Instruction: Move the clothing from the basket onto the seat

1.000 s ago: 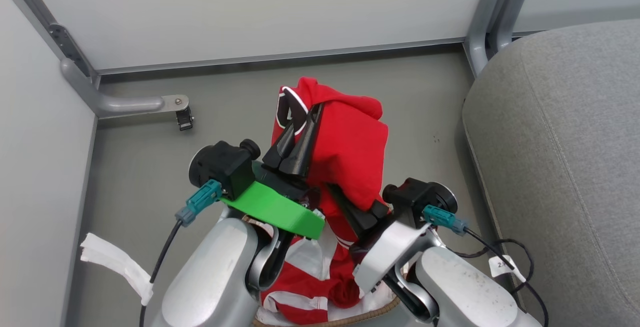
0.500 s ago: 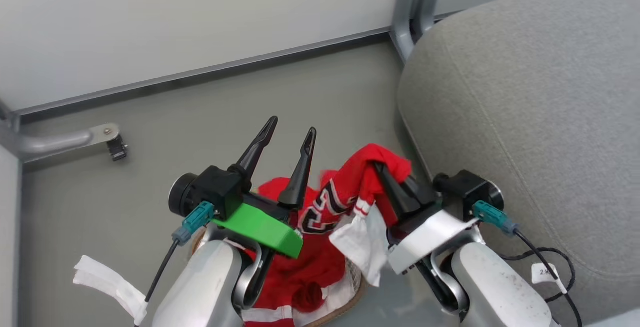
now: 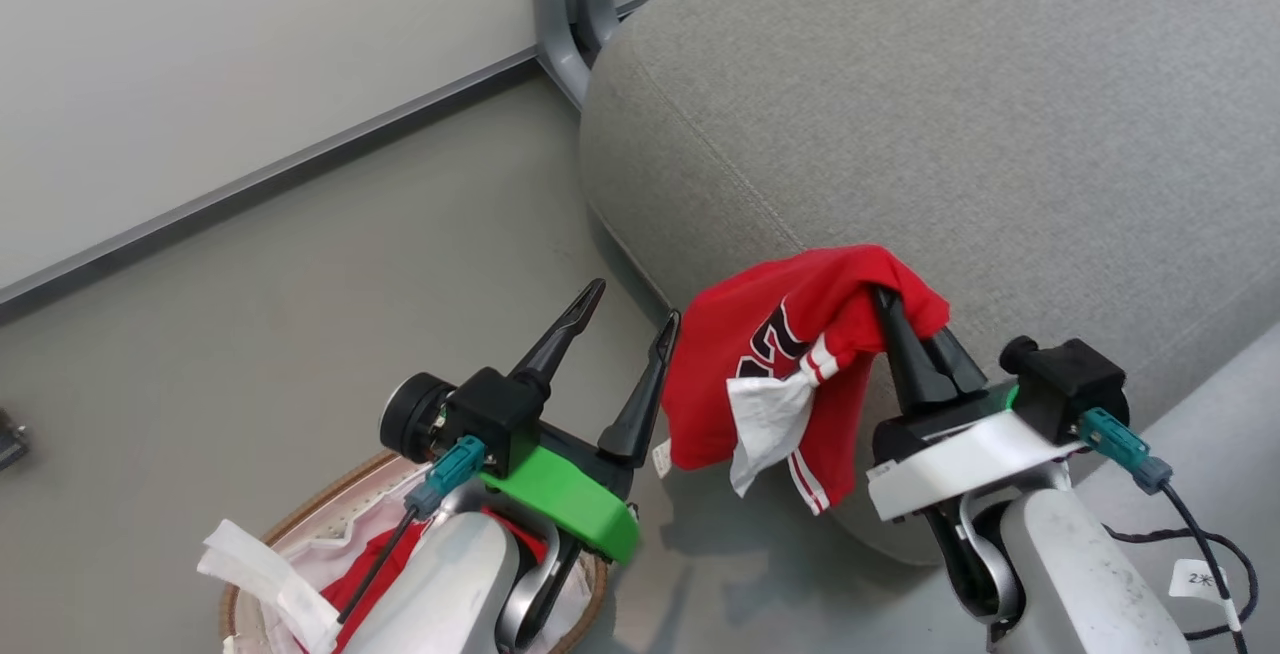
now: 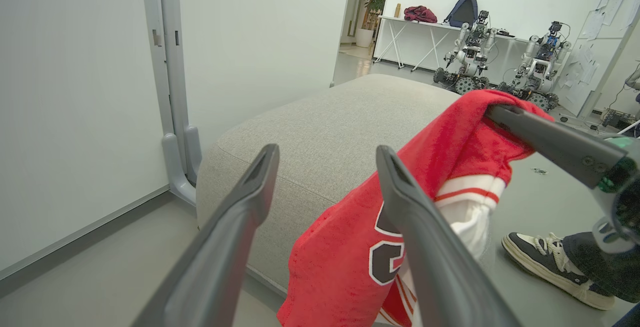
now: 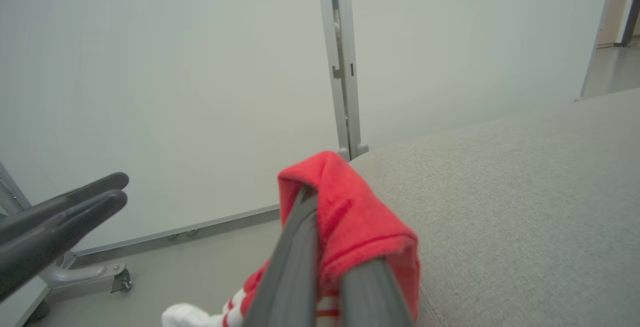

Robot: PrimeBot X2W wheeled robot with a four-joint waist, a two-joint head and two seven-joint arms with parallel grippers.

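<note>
Item: one red jersey [image 3: 800, 374] with a black, white-outlined numeral, red-and-white striped trim and a white fabric part hanging below; limp and bunched in folds. Location: in the air, pinched at its top fold by the right jaws, which are clamped together on the cloth. It hangs at the near rounded corner of the grey seat [image 3: 950, 114], most of it draping down over the side; whether it touches the upholstery we cannot tell. Step in hand, as we judge it: carrying this piece across, not yet set down. Next move, in our view: reach further over the cushion top before release, so the hanging tail does not drag the jersey off the edge. The left jaws stand wide apart and empty, just beside the jersey. Also noted: the basket [image 3: 300, 509] on the floor [image 3: 300, 314], holding further red-and-white clothing [image 3: 375, 564]; a person's shoe [image 4: 545, 259] beyond.
</note>
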